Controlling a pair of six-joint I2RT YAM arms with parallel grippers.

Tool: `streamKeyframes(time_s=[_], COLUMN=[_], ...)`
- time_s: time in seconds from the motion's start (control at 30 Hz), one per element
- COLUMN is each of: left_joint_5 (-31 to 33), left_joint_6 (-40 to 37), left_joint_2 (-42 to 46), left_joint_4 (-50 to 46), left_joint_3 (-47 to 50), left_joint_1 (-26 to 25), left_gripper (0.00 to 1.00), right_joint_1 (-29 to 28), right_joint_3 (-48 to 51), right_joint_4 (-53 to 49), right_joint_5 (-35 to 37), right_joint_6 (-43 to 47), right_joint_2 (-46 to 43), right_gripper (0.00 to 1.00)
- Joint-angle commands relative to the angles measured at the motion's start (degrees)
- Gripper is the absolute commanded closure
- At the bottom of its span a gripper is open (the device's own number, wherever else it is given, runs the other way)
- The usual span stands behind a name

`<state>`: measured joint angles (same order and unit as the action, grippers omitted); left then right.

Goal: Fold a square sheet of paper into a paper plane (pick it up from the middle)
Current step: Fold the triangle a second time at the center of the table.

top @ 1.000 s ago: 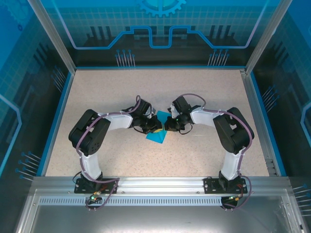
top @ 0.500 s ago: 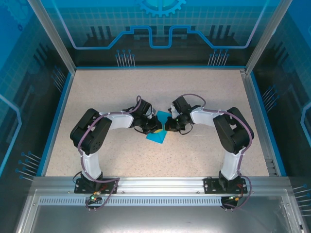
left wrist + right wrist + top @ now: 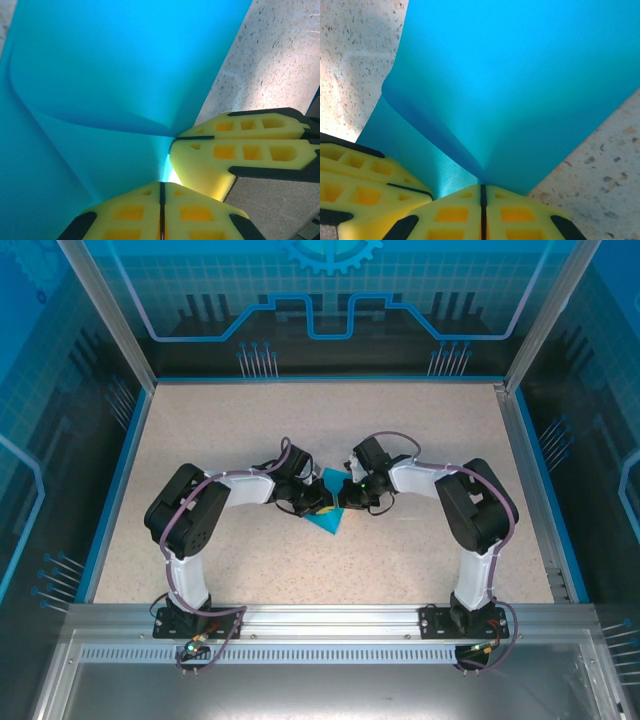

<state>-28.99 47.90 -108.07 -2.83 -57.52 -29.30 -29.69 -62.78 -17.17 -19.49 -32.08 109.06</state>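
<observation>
— Square sheet of paper [image 3: 328, 521] sits mid-tabletop [image 3: 250, 430]; my left gripper [image 3: 161, 187] is closed tight, pinching its raised fold.
— My right gripper [image 3: 481, 189] pinches it too, just beside yours.

The square sheet of paper [image 3: 328, 522] is plain cyan-blue and sits near the tabletop's [image 3: 200, 430] middle. One layer curls over softly, uncreased.

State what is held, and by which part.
The left gripper and right gripper both pinch the paper sheet, side by side, at the end of its fold.
</observation>
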Motion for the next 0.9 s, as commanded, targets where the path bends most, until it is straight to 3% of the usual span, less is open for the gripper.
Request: streamKeyframes(time_s=[0.0, 0.87], left_joint_5=[-0.5, 1.0], left_joint_6=[-1.3, -1.8], left_joint_2=[-1.1, -1.5], left_joint_4=[-2.8, -5.5], left_joint_3=[-1.3, -1.3], left_joint_1=[-0.1, -0.1], left_gripper=[0.91, 0.91], right_joint_1=[-0.3, -0.3], right_joint_3=[-1.4, -2.5], right_joint_4=[-1.8, -3.1], right_joint_5=[0.6, 1.0], right_joint_6=[0.9, 1.6], right_joint_2=[0.9, 2.1], right_gripper=[0.91, 0.9])
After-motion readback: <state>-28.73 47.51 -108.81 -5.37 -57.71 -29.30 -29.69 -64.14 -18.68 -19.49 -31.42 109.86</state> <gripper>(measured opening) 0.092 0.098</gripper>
